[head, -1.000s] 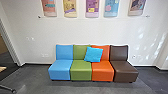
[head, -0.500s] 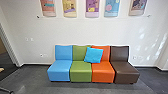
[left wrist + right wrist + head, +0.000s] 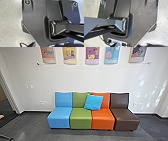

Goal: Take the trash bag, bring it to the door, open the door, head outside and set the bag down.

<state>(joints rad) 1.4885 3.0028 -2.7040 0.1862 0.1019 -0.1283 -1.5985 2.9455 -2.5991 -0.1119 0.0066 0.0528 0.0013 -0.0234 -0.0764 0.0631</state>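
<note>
At the left edge of the head view runs a pale upright frame (image 3: 9, 93) with a dark floor beyond it; whether it belongs to the door I cannot tell. In the left wrist view a dark pointed part, perhaps of my left gripper (image 3: 31, 44), reaches in at the lower edge. Low in the right wrist view is a similar dark tip, perhaps of my right gripper (image 3: 114, 45). Nothing that I can make out as a bag hangs at either one.
Ahead, a row of blue, green, orange and brown seats (image 3: 103, 119) stands against a white wall (image 3: 75, 77). A bright blue cushion (image 3: 93, 102) leans on the backrests. Posters (image 3: 92, 54) hang above. Dark grey floor (image 3: 32, 124) lies before the seats; a chair-like leg (image 3: 6, 137) is at lower left.
Over the first half second the head camera has moved slightly, the seats showing a little larger. Since then the head view looks the same.
</note>
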